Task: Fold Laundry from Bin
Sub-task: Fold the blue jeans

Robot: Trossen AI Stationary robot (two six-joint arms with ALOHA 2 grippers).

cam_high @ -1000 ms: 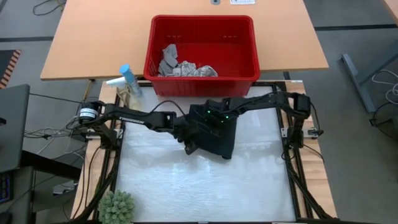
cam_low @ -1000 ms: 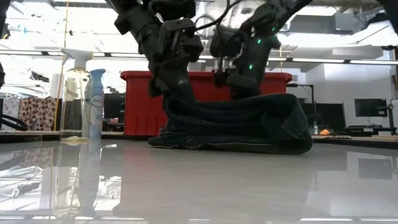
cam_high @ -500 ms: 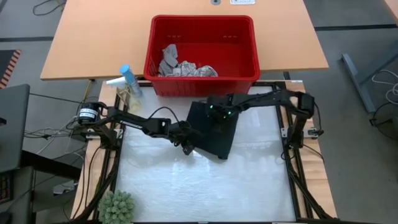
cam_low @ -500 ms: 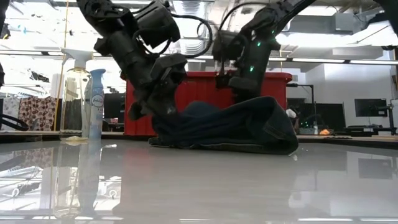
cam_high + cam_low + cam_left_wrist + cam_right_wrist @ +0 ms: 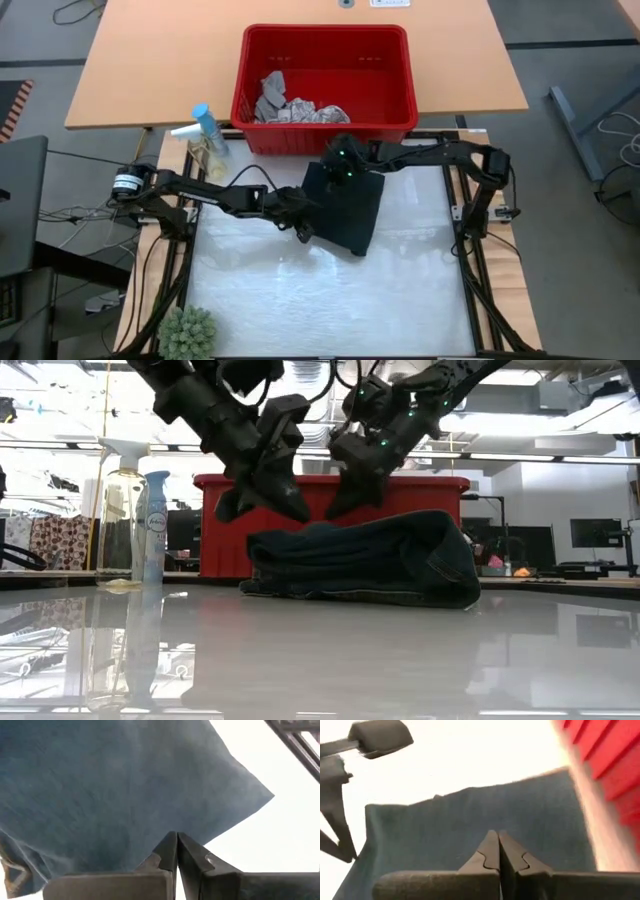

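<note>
Two claws, left (image 5: 285,510) and right (image 5: 338,508), both pinched together, over one trousers (image 5: 345,208), perhaps folded.

From my seat I can read no words or numbers anywhere: the blue spray bottle (image 5: 153,525) carries a round logo too small for me to make out, and the white sign (image 5: 388,3) at the far table edge is unreadable.

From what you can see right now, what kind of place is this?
Probably a robotics lab or workshop, not a home. Two robot arms work at a framed table on folded dark trousers, a red bin of laundry sits on a wooden desk, and monitors show behind.
</note>
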